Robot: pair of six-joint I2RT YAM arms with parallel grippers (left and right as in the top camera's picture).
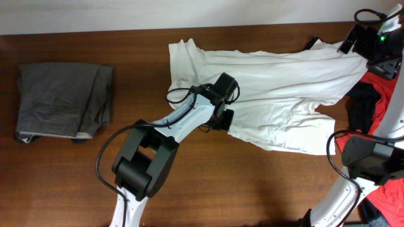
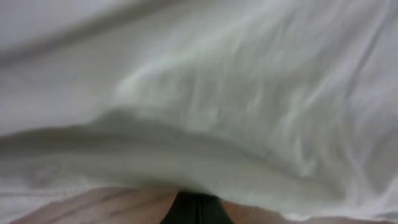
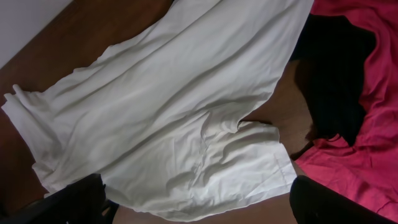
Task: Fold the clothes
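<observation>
**While White Garment Sprawls, Two Claws Wait at Its Edges**

Where the dark wooden table [image 1: 252, 189] meets a pale wall [image 1: 95, 16] at 12 o'clock, laundry lies across the boards in the overhead view. A folded pair of grey trousers [image 1: 63, 101] sits at 9 o'clock, well apart from the rest. At 3 o'clock a red cloth [image 1: 380, 83] hangs off the table's edge with a black cloth [image 1: 363, 107] bunched on it.

The white garment [image 1: 278, 82] lies unfolded and creased from the centre out toward 2 o'clock. It is spread mostly flat, with one short flap jutting toward 5 o'clock. Its 3 o'clock side touches the black cloth.

My left arm [image 1: 180, 120] rises from 7 o'clock and bends toward the centre. It puts my left claw [image 1: 222, 118] at the garment's 8 o'clock hem. From that wrist, white fabric [image 2: 217, 93] fills the frame above one dark finger [image 2: 194, 213] low over the wood. This claw is pinched shut.

My right arm [image 1: 360, 157] climbs from 5 o'clock. It holds my right claw [image 1: 350, 41] at the garment's 2 o'clock corner. Its wrist camera looks down on most of the garment [image 3: 174, 112], the red cloth [image 3: 367, 124] and the black cloth [image 3: 336, 68]. Its jaws are wide open.
</observation>
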